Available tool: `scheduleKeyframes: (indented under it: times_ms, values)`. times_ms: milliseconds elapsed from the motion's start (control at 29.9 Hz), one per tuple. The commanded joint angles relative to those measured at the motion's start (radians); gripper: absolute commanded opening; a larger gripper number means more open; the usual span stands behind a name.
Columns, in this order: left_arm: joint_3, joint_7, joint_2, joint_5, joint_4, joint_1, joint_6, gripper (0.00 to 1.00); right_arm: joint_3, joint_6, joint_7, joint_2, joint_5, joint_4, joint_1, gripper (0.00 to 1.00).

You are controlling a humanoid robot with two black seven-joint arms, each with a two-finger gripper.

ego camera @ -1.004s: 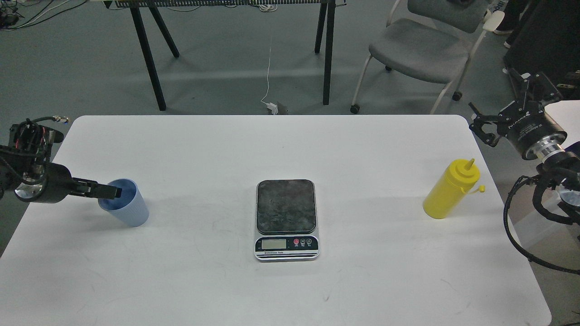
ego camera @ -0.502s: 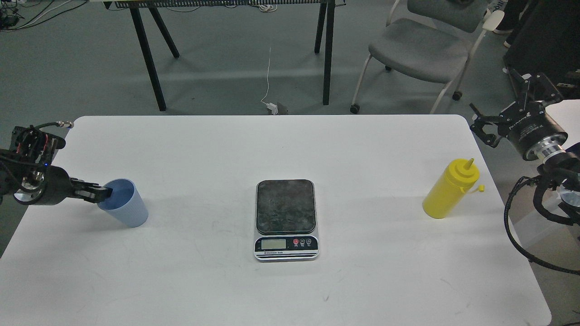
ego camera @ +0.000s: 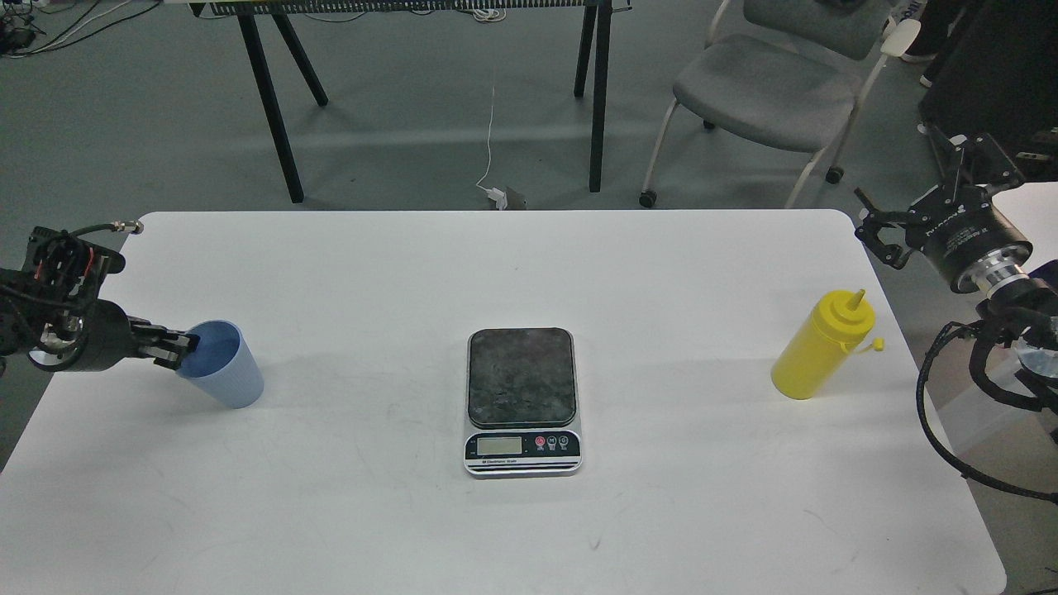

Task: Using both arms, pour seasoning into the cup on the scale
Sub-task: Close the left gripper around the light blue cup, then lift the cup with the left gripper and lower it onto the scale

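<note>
The light-blue ribbed cup (ego camera: pixel 221 368) stands on the white table (ego camera: pixel 529 273) at the far left. My left gripper (ego camera: pixel 183 347) comes in from the left with its fingertips at the cup's left rim. The fingers are closed on the rim. The scale (ego camera: pixel 521 398) lies at the table's middle with its dark plate bare. The yellow seasoning bottle (ego camera: pixel 820 347) stands upright at the right edge with its cap hanging off. My right gripper (ego camera: pixel 874 231) is open and empty, above and to the right of the bottle, apart from it.
A grey chair (ego camera: pixel 764 87) and black table legs (ego camera: pixel 273 107) stand on the floor behind the table. Black cables (ego camera: pixel 950 413) hang from my right arm beside the table's right edge.
My left gripper has closed its fingers at the cup's left rim. The cup has shifted slightly left. The right arm has hardly moved.
</note>
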Motion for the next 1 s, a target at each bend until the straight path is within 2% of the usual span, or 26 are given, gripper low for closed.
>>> scheduleKeyframes:
  times_ms: [0, 134, 268, 335, 602, 970]
  values:
    - [-0.005, 0.000, 0.024, 0.000, -0.061, -0.027, -0.031, 0.06, 0.001, 0.000, 0.000, 0.000, 0.000, -0.001, -0.005, 0.99]
    - [-0.008, 0.000, 0.046, 0.000, -0.153, -0.099, -0.081, 0.06, 0.001, 0.000, 0.000, 0.000, 0.000, -0.003, -0.006, 0.99]
    - [-0.008, 0.000, 0.039, 0.000, -0.228, -0.220, -0.167, 0.06, 0.002, 0.000, 0.000, 0.000, 0.000, -0.003, -0.011, 0.99]
    - [-0.008, 0.000, 0.027, 0.000, -0.248, -0.280, -0.168, 0.06, 0.002, 0.000, 0.000, 0.000, 0.000, -0.005, -0.012, 0.99]
    - [-0.009, 0.000, -0.149, 0.000, -0.328, -0.455, -0.168, 0.04, 0.002, 0.000, 0.014, -0.003, 0.000, -0.005, -0.019, 0.99]
    - [-0.005, 0.000, -0.430, 0.035, -0.327, -0.478, -0.168, 0.04, 0.005, 0.000, 0.027, -0.006, 0.000, -0.003, -0.028, 0.99]
